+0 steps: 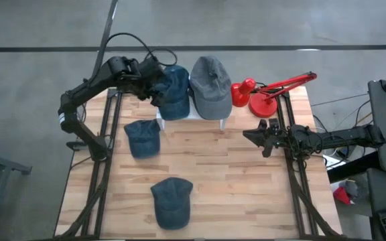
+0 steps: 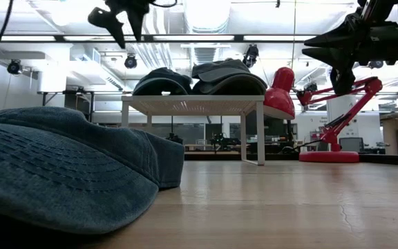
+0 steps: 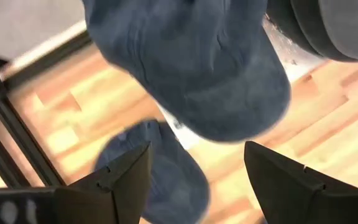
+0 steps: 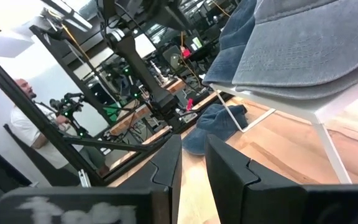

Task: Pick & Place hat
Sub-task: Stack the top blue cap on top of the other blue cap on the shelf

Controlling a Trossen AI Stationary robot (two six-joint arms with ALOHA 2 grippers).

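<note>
A dark blue denim cap (image 1: 175, 92) (image 2: 161, 81) and a grey cap (image 1: 211, 86) (image 2: 226, 76) sit crown up, side by side, on a small white stand (image 2: 192, 104) at the table's far edge. Two more blue caps lie on the wood, one left of centre (image 1: 143, 137) and one near the front edge (image 1: 171, 201). My left gripper (image 1: 155, 90) (image 2: 119, 24) hovers open just above the dark blue cap's left side; in its wrist view that cap (image 3: 191, 62) fills the space beyond the spread fingers (image 3: 197, 158). My right gripper (image 1: 252, 136) (image 4: 193, 155) waits shut above the table's right side.
A red desk lamp (image 1: 267, 94) (image 2: 323, 117) stands at the far right corner, right of the stand. Bare wood lies between the stand and the front cap (image 2: 61, 166). A person (image 4: 27, 118) shows in the room beyond the table.
</note>
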